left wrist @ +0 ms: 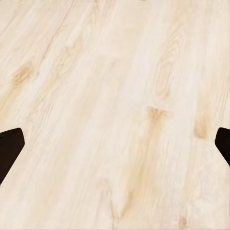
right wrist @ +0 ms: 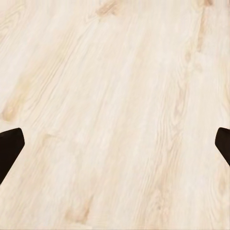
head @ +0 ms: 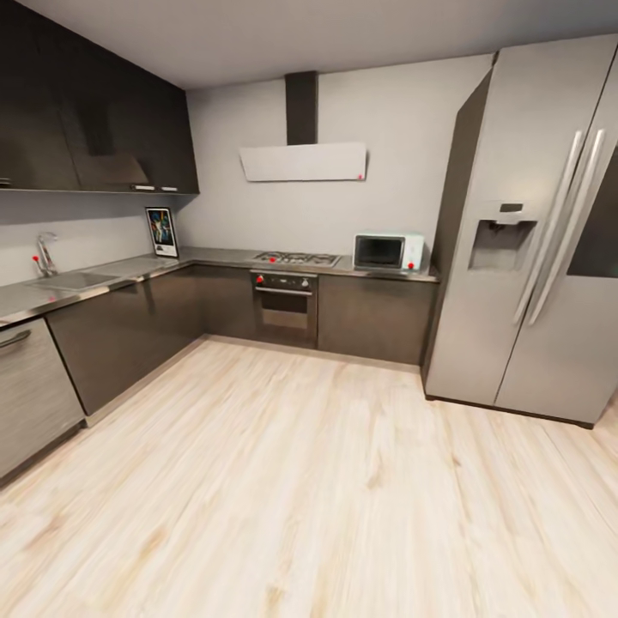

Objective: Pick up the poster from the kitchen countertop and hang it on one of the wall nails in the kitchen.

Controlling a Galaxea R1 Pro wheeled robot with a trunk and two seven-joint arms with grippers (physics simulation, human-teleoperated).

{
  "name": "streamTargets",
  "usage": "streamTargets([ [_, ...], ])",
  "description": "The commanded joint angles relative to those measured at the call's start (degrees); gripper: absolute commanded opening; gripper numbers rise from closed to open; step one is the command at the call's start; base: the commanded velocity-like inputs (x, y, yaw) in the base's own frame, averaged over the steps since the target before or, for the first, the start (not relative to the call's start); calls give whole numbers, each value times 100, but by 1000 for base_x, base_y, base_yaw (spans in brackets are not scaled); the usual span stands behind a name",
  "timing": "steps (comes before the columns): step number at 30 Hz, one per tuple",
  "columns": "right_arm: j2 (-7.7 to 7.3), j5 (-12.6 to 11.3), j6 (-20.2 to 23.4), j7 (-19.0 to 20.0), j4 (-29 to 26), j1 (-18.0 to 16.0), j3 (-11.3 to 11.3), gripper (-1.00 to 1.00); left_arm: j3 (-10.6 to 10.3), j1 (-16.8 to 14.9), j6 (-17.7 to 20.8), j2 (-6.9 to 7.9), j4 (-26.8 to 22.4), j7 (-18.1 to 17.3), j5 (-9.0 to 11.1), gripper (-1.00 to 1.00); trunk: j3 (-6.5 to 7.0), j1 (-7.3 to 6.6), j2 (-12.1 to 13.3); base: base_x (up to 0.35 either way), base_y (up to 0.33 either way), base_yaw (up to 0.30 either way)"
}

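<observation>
one poster upright on kitchen countertop, one microwave

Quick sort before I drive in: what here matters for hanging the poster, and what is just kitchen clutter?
For the job:
poster, upright against the wall
kitchen countertop beneath it

Not needed:
microwave
gas hob
oven
sink tap
fridge

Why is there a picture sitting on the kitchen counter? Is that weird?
A bit odd, yes: the poster stands upright in the corner of the kitchen countertop, against the wall, instead of hanging. Nothing else looks spilled or broken.
</observation>
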Motion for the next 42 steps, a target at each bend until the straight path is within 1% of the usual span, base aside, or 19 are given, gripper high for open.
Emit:
streamTargets([
  [1, -1, 6, -18, -3, 5, -4, 4, 100, 4, 1, -9, 0, -5, 0, 3, 100, -5, 4, -2, 335, 0, 0],
  [29, -1, 6, -19, -4, 11, -2, 4, 100, 7, 2, -10, 1, -5, 0, 3, 100, -5, 4, -2, 335, 0, 5],
  [34, -1, 6, -19, -4, 10, -4, 5, 100, 3, 2, -10, 1, -5, 0, 3, 100, -5, 4, -2, 335, 0, 180],
  [42, 1, 6, -19, -4, 9, -5, 5, 100, 8, 2, -10, 0, -5, 0, 3, 100, -5, 4, -2, 335, 0, 266],
])
